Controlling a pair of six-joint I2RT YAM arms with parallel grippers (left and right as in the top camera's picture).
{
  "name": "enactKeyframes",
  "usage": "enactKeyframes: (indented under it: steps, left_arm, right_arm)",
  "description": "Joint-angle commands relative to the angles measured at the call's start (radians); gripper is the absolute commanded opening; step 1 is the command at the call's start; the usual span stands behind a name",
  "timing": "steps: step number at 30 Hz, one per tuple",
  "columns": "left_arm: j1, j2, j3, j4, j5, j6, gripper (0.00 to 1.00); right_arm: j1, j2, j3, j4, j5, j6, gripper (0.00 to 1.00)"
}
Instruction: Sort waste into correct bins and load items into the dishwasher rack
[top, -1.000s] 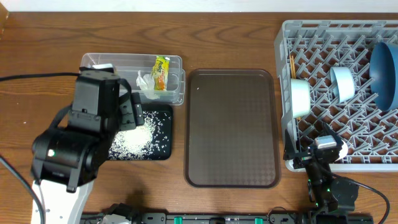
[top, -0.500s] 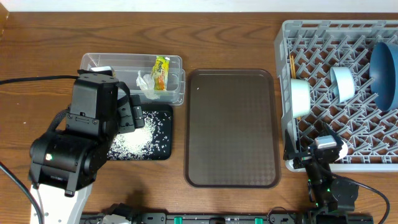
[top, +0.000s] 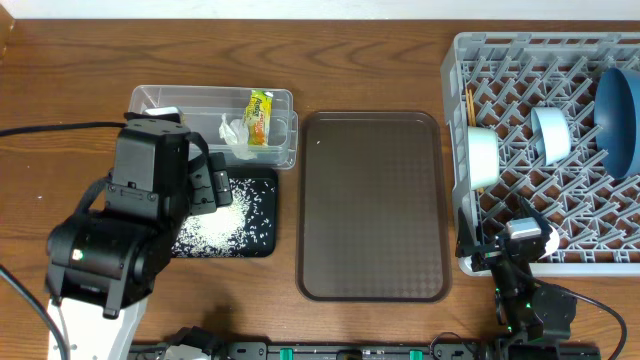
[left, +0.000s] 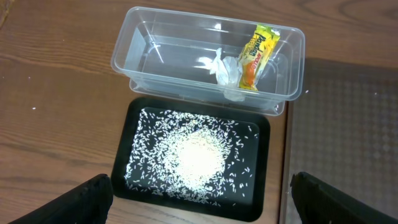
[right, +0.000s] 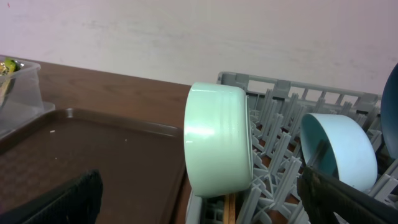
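The clear tub (top: 165, 108) holds the snack wrapper (top: 260, 115) and the crumpled tissue (top: 235, 135); both also show in the left wrist view, wrapper (left: 260, 53) and tissue (left: 227, 71). The black tray (top: 262, 185) in front of it carries the rice (left: 199, 155). My left gripper (left: 199, 202) is open and empty above the black tray's near edge. The grey rack (top: 520, 190) holds the green-rimmed bowl (top: 482, 158), the pale-blue bowl (top: 550, 135), the large blue bowl (top: 620, 105) and the chopsticks (top: 470, 105). My right gripper (right: 202, 199) is open and empty, low by the rack's front left corner. The pink cup is out of view.
A large dark brown serving tray (top: 372, 205) lies between the bins and the rack. My left arm (top: 120, 240) covers the table's front left and part of the black tray. The right arm (top: 525, 250) sits folded at the front right.
My left arm has shifted slightly to the left and toward the front. The right arm and all the objects have not moved.
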Motion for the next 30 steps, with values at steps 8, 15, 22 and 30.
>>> enactKeyframes:
  steps: [8, 15, 22, 30]
  left_arm:
    - [-0.003, -0.108, -0.065, 0.143, 0.018, -0.006, 0.94]
    - [-0.006, -0.298, -0.336, 0.507, 0.053, -0.006, 0.94]
    - [-0.007, -0.536, -0.625, 0.739, 0.085, -0.006, 0.94]
    - [-0.006, -0.85, -0.871, 0.766, 0.085, -0.002, 0.95]
  right_arm:
    - [-0.011, -0.004, -0.003, 0.0, -0.005, -0.006, 0.99]
    - [-0.011, -0.004, -0.003, 0.0, -0.004, -0.006, 0.99]
    - [-0.011, -0.004, -0.003, 0.0, -0.004, -0.006, 0.99]
    - [-0.011, -0.004, -0.003, 0.0, -0.005, -0.005, 0.99]
